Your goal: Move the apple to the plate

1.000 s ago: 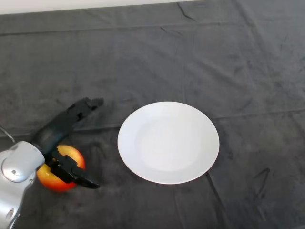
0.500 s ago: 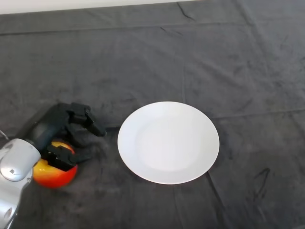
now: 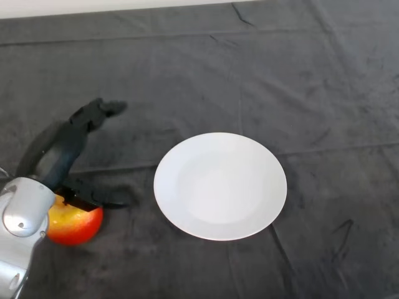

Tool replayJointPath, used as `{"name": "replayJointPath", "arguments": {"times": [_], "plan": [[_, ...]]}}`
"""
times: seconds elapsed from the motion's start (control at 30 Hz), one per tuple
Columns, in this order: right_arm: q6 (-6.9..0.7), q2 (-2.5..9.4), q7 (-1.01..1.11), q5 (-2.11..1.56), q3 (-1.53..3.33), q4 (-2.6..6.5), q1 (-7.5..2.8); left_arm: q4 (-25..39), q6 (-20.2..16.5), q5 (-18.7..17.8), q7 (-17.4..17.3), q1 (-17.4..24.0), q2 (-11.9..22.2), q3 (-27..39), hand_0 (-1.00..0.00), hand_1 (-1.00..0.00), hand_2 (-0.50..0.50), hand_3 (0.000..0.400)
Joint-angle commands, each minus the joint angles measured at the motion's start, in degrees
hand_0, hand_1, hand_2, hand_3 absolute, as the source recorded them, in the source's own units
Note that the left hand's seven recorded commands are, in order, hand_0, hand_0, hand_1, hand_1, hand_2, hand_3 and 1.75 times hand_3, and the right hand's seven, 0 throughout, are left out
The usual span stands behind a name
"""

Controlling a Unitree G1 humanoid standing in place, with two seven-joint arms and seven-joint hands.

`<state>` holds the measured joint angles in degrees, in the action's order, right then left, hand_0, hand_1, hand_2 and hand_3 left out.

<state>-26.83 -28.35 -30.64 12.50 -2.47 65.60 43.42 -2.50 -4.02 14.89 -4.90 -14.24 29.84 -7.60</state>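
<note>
Reopened since before, hand (image 3: 62, 152) spread over one apple (image 3: 73, 224), beside one plate (image 3: 220, 185).

Hidden and cut-off parts, head view.
Apple (image 3: 76, 225): upper left covered by the arm (image 3: 22, 218). Arm runs off the lower left edge. Hand (image 3: 62, 152) palm faces away, unseen.

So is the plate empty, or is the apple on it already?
Empty. The plate shows only bare white; the apple lies on the cloth to its left, under the robot hand.
</note>
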Motion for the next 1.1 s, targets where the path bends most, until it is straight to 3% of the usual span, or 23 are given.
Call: {"name": "replayJointPath", "arguments": {"times": [0.03,0.27,0.63,0.83,1.1], "plan": [[-0.73,-0.34,0.5,0.04,0.0,-0.23,-2.18,3.48,1.14,0.55,-1.04,1.72,2.63,3.71,0.0,0.0,0.0,0.0],[-0.74,-0.33,0.51,0.05,-0.02,-0.25,-2.19,1.61,0.13,1.88,-2.73,3.11,4.89,4.21,0.0,0.0,0.0,0.0],[-0.75,-0.33,0.49,0.08,-0.03,-0.14,-2.11,7.78,-10.01,8.17,-6.57,5.51,7.54,1.93,0.0,0.0,0.0,0.0],[-0.73,-0.33,0.46,0.09,-0.04,-0.02,-2.04,11.52,-13.8,9.3,-10.15,6.31,9.58,2.26,0.0,0.0,0.0,0.0],[-0.71,-0.32,0.41,0.12,-0.04,0.17,-1.93,12.76,-15.09,9.98,-11.38,7.5,10.79,3.37,0.0,0.0,0.0,0.0]]}}
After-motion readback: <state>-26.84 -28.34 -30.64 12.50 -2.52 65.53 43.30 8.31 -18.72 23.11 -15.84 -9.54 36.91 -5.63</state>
